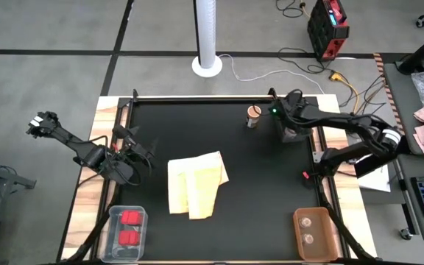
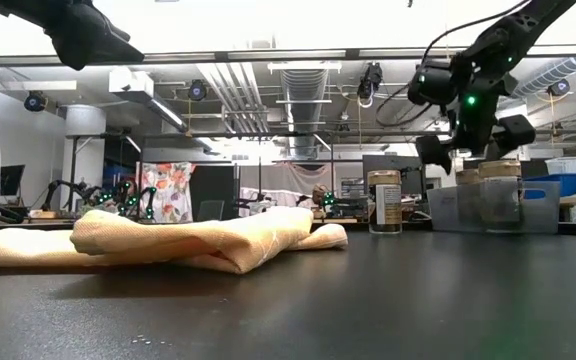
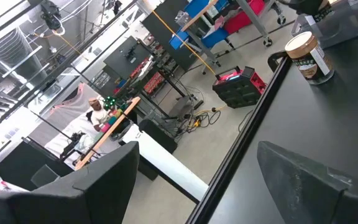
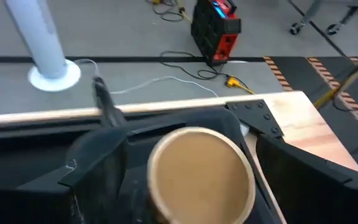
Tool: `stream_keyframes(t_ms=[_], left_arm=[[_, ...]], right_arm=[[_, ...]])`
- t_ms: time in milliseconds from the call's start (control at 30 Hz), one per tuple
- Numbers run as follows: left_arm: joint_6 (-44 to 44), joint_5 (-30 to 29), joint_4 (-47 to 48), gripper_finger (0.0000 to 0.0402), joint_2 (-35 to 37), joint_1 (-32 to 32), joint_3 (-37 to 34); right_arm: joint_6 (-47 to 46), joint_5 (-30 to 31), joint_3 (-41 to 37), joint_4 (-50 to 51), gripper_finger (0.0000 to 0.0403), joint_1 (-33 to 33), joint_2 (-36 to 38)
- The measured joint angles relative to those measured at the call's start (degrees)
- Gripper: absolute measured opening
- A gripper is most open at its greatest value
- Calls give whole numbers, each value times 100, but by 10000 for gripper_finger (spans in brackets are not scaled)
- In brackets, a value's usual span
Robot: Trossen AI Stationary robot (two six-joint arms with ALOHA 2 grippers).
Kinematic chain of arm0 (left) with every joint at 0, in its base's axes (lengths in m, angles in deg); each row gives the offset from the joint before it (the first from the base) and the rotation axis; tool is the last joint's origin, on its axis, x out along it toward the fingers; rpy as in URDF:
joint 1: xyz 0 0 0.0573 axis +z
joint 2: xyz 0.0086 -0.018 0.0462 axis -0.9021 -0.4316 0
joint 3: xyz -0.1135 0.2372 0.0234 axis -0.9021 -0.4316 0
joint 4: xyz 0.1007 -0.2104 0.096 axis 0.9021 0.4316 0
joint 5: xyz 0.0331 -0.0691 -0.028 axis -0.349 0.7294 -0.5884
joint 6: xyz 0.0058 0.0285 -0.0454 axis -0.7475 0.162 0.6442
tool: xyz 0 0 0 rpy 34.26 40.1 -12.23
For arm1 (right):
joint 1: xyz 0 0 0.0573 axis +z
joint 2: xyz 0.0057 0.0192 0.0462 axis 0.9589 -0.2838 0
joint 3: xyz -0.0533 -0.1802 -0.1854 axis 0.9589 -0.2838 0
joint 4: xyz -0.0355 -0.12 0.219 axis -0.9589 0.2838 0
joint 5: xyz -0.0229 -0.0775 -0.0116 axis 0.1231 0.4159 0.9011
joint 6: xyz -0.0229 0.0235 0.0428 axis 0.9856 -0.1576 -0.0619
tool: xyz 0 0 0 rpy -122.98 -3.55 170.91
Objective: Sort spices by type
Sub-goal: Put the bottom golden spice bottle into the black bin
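One spice jar with a tan top (image 1: 254,115) (image 2: 384,200) (image 3: 309,56) stands alone on the black table near its far edge. To its right, more such jars (image 2: 500,195) stand in a clear bin (image 2: 540,205). My right gripper (image 1: 288,124) (image 4: 188,146) hovers open over that bin. Its fingers stand on either side of one jar's tan top (image 4: 201,174). My left gripper (image 1: 144,149) (image 3: 197,155) waits open at the table's left, pointing level. Red blocks (image 1: 129,227) lie in a clear tray (image 1: 113,221). Two pale round ones (image 1: 308,230) lie in a brown tray (image 1: 297,239).
A folded yellow cloth (image 1: 196,184) (image 2: 168,240) lies in the middle of the table. A white post (image 1: 207,37) stands beyond the far edge, and a red and black box (image 1: 327,26) sits on the floor. Wooden strips (image 1: 98,147) border the black mat.
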Motion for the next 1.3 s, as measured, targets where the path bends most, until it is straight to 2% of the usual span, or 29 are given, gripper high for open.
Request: stream_keyframes(t_ms=[233,300,367,500,567,733,900,1100,1300], left_arm=[[1,-1,0,311,-2,1,0],[2,1,0,311,-2,0,0],[2,0,0,311,-2,1,0],[2,1,0,311,-2,-1,0],[4,1,0,311,0,-1,0],[15,1,-1,311,-2,-1,0],[17,1,-2,311,-1,1,0],[13,1,-6,311,-2,1,0],[11,1,-32,311,-2,-1,0]], right_arm=[[459,-36,394,26,336,232,323],[750,-280,573,17,330,301,340],[1062,-895,755,14,322,315,337],[1146,-2587,1135,204,280,204,335],[1031,-2992,1364,631,247,121,325],[879,-3039,1881,2116,140,12,204],[995,-3044,2052,2526,29,12,167],[1045,-3038,1986,2546,11,-43,90],[1092,-2986,1988,2542,9,-117,-349]])
